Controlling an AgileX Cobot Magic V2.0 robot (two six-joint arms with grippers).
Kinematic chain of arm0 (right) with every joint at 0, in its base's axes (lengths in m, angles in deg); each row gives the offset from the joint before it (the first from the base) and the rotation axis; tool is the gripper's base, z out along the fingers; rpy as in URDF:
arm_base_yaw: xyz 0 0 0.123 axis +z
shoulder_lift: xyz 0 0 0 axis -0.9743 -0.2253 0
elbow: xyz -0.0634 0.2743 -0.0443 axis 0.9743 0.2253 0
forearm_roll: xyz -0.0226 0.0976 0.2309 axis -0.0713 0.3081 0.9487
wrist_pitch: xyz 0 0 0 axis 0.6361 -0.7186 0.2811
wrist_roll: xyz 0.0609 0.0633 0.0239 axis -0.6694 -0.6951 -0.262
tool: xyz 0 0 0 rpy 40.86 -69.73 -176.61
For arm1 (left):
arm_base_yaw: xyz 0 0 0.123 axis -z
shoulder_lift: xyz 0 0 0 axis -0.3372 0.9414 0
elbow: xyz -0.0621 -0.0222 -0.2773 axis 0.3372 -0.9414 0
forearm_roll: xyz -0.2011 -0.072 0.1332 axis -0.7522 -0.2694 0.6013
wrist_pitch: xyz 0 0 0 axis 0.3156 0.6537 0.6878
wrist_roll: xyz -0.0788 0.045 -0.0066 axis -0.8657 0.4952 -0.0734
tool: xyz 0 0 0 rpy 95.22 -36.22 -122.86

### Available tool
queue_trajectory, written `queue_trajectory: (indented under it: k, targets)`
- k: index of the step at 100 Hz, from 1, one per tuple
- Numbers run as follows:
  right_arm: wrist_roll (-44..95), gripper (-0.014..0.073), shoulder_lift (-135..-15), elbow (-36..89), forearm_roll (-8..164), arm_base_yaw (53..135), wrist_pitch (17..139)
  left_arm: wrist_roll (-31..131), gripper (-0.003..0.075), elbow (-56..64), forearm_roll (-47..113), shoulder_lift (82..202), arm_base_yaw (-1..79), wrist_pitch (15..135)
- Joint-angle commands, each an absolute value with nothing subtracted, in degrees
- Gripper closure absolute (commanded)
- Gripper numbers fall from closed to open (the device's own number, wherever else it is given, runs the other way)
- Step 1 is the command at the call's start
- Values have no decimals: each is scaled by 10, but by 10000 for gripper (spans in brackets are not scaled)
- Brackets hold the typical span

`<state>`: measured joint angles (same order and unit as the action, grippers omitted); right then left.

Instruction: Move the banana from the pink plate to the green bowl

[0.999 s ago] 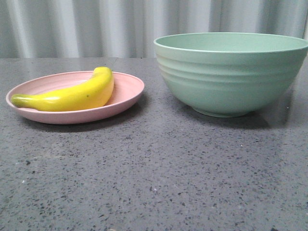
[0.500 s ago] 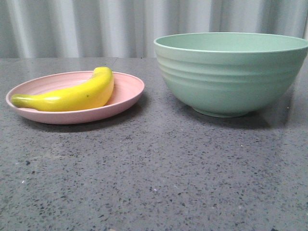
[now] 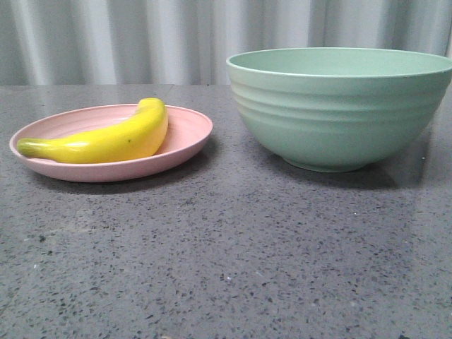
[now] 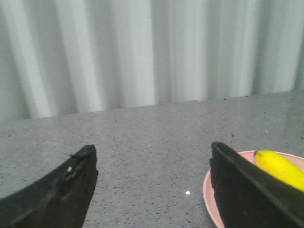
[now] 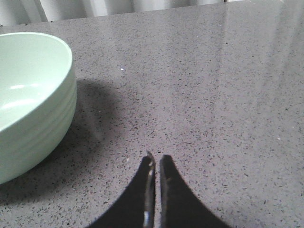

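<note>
The yellow banana point(image 3: 113, 139) lies on the pink plate point(image 3: 187, 134) at the left of the table in the front view. The green bowl point(image 3: 339, 106) stands at the right, upright. Neither gripper shows in the front view. In the left wrist view my left gripper point(image 4: 152, 154) is open and empty above the table, with the plate's edge point(image 4: 207, 192) and the banana's end point(image 4: 280, 167) just beyond one finger. In the right wrist view my right gripper point(image 5: 157, 157) is shut and empty, beside the bowl point(image 5: 33, 95) and apart from it.
The table point(image 3: 226, 247) is dark speckled stone. A pale pleated curtain point(image 3: 141, 35) hangs behind its far edge.
</note>
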<state>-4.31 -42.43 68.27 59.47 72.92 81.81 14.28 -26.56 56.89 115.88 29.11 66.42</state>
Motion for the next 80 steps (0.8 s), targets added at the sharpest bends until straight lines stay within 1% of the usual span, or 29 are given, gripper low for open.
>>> queue_trajectory:
  k: [1,20,51,65,80]
  targets:
    - [-41,655,-432,663,592,726,770,141,253,-208,566,1202,319,670]
    - [-41,655,-432,663,592,726,770,141,272,-121,566,1295,392,755]
    - [-41,655,-432,663,592,726,770,142,282,-35,566,1454,499,830]
    - [-41,655,-432,663,592,726,770,142,282,-12,566,1520,532,835]
    - [-41,655,-432,663,592,726,770,142,282,11,564,1581,545,844]
